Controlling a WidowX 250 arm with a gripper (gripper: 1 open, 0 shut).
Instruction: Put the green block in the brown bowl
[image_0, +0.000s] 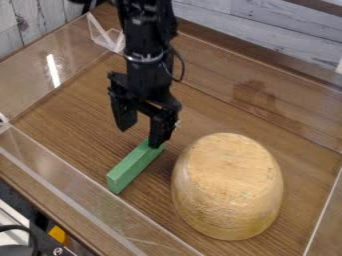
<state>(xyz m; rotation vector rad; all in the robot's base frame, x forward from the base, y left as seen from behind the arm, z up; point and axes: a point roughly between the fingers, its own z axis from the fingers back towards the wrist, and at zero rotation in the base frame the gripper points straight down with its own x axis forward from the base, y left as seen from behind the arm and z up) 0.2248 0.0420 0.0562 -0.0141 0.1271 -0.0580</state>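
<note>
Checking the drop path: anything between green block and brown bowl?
No. Only bare wooden tabletop between green block and brown bowl in the camera view.
</note>
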